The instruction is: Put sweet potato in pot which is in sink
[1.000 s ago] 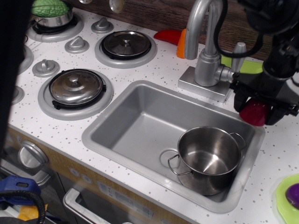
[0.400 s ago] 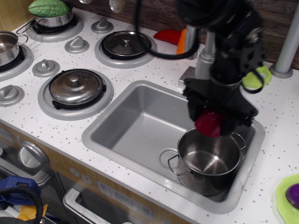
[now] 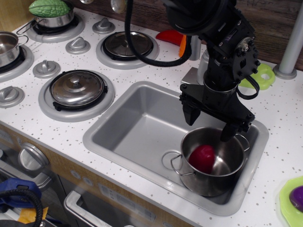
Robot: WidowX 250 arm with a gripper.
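Note:
The dark red sweet potato (image 3: 202, 158) lies inside the shiny steel pot (image 3: 211, 161), which stands at the right end of the grey sink (image 3: 137, 127). My gripper (image 3: 209, 124) hangs just above the pot's far rim. Its two black fingers are spread apart and hold nothing. One finger (image 3: 191, 114) is above the pot's left rim and the other (image 3: 227, 132) is over its right side.
The faucet (image 3: 201, 28) rises behind the gripper, partly hidden by the arm. Two lidded burners (image 3: 77, 90) (image 3: 128, 45) lie left of the sink. A red-and-orange piece (image 3: 173, 37) is at the back. A green plate with a purple toy (image 3: 296, 197) sits at the right edge.
The gripper carried the sweet potato from the right of the sink to above the pot, then opened. The sweet potato dropped into the pot.

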